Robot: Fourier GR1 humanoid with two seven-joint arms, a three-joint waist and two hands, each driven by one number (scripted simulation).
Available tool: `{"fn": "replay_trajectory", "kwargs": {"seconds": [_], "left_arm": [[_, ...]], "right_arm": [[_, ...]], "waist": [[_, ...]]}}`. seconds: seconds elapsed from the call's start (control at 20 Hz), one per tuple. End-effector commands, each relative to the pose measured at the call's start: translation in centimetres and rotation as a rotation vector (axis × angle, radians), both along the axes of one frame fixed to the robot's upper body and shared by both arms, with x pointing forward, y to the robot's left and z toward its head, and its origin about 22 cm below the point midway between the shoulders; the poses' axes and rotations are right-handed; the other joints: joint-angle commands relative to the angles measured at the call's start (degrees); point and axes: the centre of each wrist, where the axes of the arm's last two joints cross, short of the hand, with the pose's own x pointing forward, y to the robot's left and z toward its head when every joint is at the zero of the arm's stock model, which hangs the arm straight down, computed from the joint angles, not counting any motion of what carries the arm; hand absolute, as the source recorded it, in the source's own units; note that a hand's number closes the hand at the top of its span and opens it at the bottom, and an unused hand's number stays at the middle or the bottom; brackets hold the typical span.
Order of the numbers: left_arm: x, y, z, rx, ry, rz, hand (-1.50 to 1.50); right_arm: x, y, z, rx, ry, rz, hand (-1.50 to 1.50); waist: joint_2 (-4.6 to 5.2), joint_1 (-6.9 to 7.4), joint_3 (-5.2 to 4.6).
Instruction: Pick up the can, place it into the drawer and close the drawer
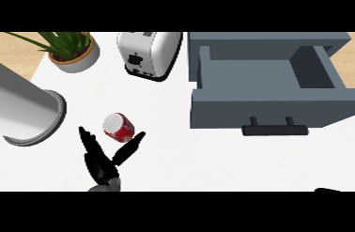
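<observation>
reaching hand: the left hand [104, 163] comes in from the near edge at the left, fingers straight and spread in a v, thumb [129, 146] out to the right.
fingers: open; they curl round nothing.
can: the red can [119, 127] lies tilted on the white counter [173, 156], silver top toward the far left, just beyond the hand, in the gap between fingers and thumb; whether they touch it cannot be told.
drawer: the grey drawer [267, 92] stands pulled out at the right, well apart from the can, nothing showing inside it, its dark handle [274, 129] on the near face.
right hand: only a dark tip shows at the near right corner [327, 190]; the state of its fingers cannot be told.
far side: a toaster [149, 52] sits left of the drawer, a potted plant [71, 50] at the far left.
left edge: a large silver cylinder [24, 109] stands upright.
</observation>
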Motion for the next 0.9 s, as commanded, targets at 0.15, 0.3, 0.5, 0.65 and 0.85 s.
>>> {"fn": "replay_trajectory", "kwargs": {"seconds": [0.15,0.3,0.5,0.65,0.85], "left_arm": [[1.4,0.8,-3.3,-0.009,-0.004,0.021,-1.50],[-0.2,1.0,-3.1,0.002,-0.018,0.004,-1.50],[2.0,3.7,-2.5,0.018,-0.012,-0.035,-1.50],[3.4,3.8,-3.4,-0.009,-0.044,-0.063,-1.50],[3.5,2.1,-3.9,-0.040,-0.038,-0.169,-1.50]], "right_arm": [[1.4,0.6,-0.6,-0.015,0.001,0.012,-1.50],[1.3,0.8,0.3,-0.012,-0.001,-0.010,-1.50],[-0.5,-0.3,0.9,-0.013,0.002,0.016,-1.50],[0.5,0.2,2.2,-0.025,-0.013,0.021,-1.50],[-0.4,-0.1,0.8,-0.019,-0.012,0.004,-1.50]], "waist": [[0.08,-0.12,0.00],[-0.02,0.14,0.03],[-0.03,-0.01,0.05],[0.07,-0.20,0.01],[0.05,-0.31,0.03]]}}
